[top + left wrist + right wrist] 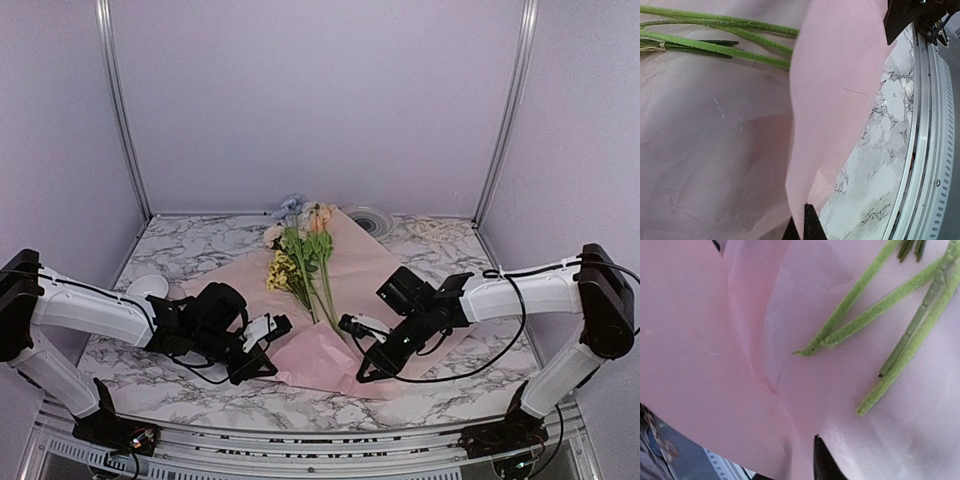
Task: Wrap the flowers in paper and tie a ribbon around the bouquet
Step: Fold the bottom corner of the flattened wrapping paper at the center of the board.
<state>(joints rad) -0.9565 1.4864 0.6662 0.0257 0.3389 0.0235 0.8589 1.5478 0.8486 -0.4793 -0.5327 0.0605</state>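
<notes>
The flowers (300,255) lie on the pink paper (370,265), heads toward the far wall and green stems (715,47) pointing near. My left gripper (278,335) is at the sheet's near edge. In the left wrist view it (802,227) is shut on a raised fold of paper (840,100). My right gripper (355,345) sits just right of the stem ends (880,305). Only one black fingertip (822,460) shows against the paper (700,340), which hides the other. The cream ribbon (435,230) lies at the back right.
A round ringed plate (368,218) sits behind the paper's far corner. A small white dish (148,288) is at the left. Metal frame rails (920,150) run along the near table edge, close to the lifted paper.
</notes>
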